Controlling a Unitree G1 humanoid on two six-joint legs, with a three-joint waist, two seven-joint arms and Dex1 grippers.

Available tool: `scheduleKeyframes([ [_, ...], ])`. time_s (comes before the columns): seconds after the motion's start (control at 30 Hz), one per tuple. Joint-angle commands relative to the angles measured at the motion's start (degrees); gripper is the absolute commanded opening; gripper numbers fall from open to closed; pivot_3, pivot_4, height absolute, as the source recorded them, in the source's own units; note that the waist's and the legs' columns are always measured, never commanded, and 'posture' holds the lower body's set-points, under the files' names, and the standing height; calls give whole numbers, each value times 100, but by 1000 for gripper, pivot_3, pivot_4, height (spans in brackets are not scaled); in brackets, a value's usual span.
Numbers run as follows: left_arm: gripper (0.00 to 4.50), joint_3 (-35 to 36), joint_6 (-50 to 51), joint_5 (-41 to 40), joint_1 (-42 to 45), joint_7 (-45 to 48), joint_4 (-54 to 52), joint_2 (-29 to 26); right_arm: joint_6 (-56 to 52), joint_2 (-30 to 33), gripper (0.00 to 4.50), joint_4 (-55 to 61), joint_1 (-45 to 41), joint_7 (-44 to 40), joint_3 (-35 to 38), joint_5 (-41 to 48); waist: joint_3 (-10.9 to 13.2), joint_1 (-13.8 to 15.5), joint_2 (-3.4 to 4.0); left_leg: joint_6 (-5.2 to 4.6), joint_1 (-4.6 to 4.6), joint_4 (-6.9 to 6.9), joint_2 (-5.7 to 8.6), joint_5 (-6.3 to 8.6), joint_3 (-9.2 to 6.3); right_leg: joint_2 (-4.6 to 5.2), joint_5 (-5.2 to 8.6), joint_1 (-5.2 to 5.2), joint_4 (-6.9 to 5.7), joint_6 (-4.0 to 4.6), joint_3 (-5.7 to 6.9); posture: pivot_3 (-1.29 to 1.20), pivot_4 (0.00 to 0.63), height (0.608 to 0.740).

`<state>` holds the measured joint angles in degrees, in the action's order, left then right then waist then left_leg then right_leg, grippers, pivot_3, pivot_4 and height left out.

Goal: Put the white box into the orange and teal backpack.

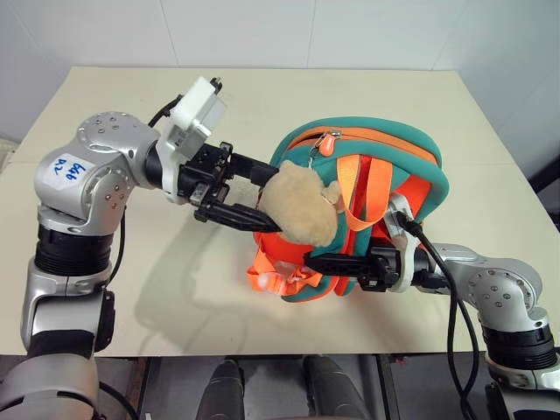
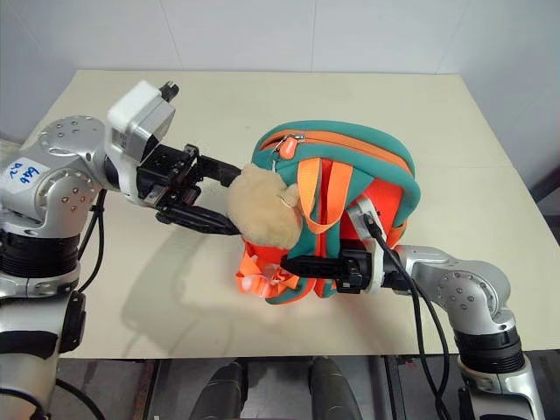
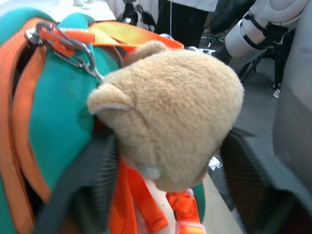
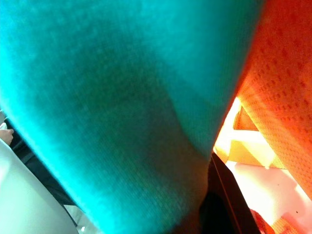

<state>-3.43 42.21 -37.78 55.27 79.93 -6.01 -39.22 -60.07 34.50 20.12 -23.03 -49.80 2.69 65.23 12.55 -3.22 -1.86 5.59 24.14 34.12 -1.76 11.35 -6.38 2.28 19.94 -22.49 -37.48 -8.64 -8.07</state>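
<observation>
The right gripper (image 1: 317, 262) pinches the backpack (image 1: 394, 153) at its lower edge, holding it steady on the table (image 1: 114, 96); the left gripper (image 1: 262, 197) straddles its plush toy (image 1: 297, 206), jaws apart. The white box is unseen. A slipping pinch could drop the backpack.

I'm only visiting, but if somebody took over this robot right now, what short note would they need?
Left gripper: open, fingers either side of the tan plush toy, not closed on it.
Right gripper: shut on the orange and teal backpack, low on its strap side.
Backpack stands on the table, zipper looks partly open.
The white box can't be seen, possibly already inside.
Left: confirm the box is in, then release.
</observation>
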Motion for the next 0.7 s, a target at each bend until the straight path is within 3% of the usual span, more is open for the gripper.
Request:
scheduleKeyframes([
  [0.03,1809,218,-120,-49,168,-36,102,-86,68,-36,151,121,-18,13,47,49,0,0,0,0,0,-1,0,0,0,0,0,0,0,0,0,0,150,740],
  [0.17,804,368,-299,79,348,81,487,-392,72,-39,151,133,-7,41,50,59,0,-9,0,0,0,0,0,0,0,0,0,0,0,0,0,0,150,740],
  [0.27,291,336,-452,302,451,266,897,-809,75,-61,151,144,0,74,51,69,0,-13,0,0,0,0,0,0,0,-1,0,-1,0,0,0,0,150,740],
  [0.5,235,-173,-1112,1380,292,754,2476,-1676,102,-124,151,184,48,137,65,68,0,-22,1,0,-2,-8,0,0,1,-1,2,-3,2,3,-1,0,150,740],
  [0.7,235,-599,-1777,1954,45,812,3818,-1351,148,-156,151,207,73,186,75,81,0,1,0,0,-2,-8,0,0,2,0,2,-2,2,5,0,0,150,740],
])
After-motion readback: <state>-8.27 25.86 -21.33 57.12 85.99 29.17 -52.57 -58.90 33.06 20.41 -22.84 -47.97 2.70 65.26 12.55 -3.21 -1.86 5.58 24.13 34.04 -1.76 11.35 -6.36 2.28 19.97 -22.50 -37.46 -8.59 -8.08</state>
